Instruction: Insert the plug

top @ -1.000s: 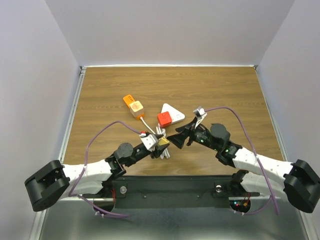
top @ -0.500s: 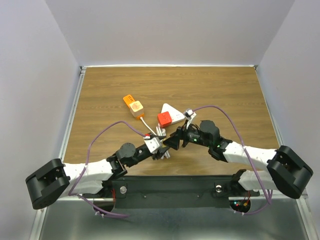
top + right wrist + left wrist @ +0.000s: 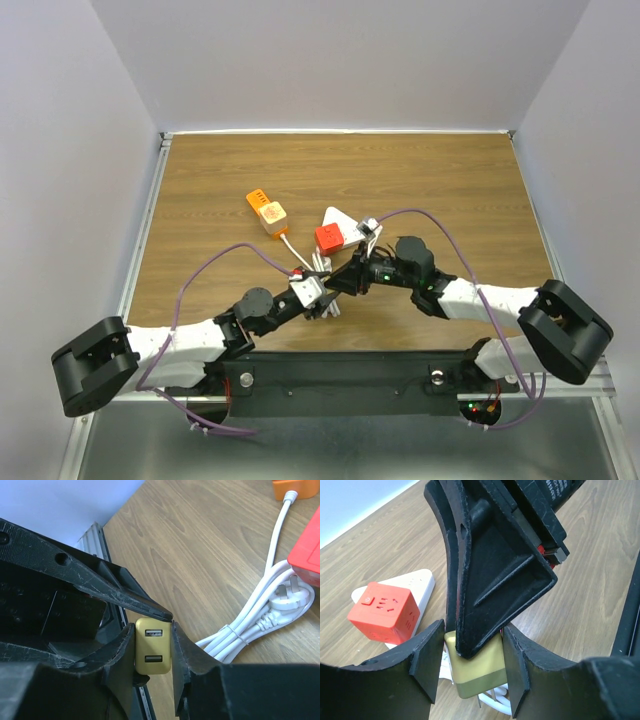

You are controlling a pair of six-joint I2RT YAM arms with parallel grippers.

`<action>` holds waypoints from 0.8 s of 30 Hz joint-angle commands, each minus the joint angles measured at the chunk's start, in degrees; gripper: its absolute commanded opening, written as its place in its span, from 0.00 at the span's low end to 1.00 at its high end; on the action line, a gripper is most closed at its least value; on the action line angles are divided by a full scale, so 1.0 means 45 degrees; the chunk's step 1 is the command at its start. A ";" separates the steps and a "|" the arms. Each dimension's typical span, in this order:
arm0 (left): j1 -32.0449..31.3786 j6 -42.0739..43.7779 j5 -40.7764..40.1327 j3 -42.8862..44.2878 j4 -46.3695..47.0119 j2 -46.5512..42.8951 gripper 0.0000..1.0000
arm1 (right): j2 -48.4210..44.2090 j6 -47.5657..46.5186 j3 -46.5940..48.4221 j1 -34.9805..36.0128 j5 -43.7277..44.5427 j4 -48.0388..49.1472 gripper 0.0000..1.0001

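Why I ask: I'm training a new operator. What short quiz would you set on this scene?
1. True or false: the yellow charger lies loose on the table.
2. How many USB ports show on its face? A one, B two, C four.
3. Fill in: the bundled white cable lies next to the ___ cube.
Key: 1 false, the left gripper and the right gripper both clamp it; 2 B; 3 red.

wooden surface (image 3: 450, 190): orange block (image 3: 263, 211) left of centre, red cube socket (image 3: 328, 238) against white triangular block (image 3: 341, 222), bundled white cable (image 3: 250, 621) nearer.
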 commanded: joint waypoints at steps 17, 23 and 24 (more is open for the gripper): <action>0.0078 -0.0709 -0.1506 0.0463 0.1527 -0.0744 0.90 | -0.2129 -0.1823 0.0738 -0.0111 0.2470 -0.1134 0.00; 0.0078 -0.1079 -0.2539 0.0462 0.1295 -0.1017 0.96 | -0.2285 -0.2214 0.0856 -0.0599 0.3855 -0.1544 0.00; 0.0078 -0.1255 -0.2909 0.0560 0.1100 -0.1037 0.97 | -0.2382 -0.2291 0.0875 -0.0657 0.4187 -0.1622 0.00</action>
